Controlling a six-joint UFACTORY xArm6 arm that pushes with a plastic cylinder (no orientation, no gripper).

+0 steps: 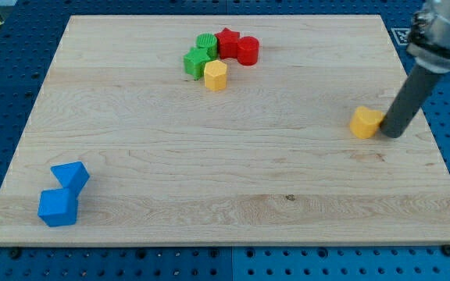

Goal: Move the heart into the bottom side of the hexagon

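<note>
A yellow heart block (366, 122) lies at the board's right side. My tip (391, 133) rests just to the right of it, touching or nearly touching its right edge. The dark rod slants up to the view's upper right. A yellow hexagon block (215, 76) sits near the view's top centre, at the lower edge of a cluster of blocks. The heart is far to the right of the hexagon and lower in the view.
Touching or close to the hexagon are a green star (196, 61), a green round block (207, 44), a red star (227, 41) and a red cylinder (248, 51). Two blue blocks (69, 176) (58, 207) sit at the bottom left. The wooden board's right edge (432, 144) is near the tip.
</note>
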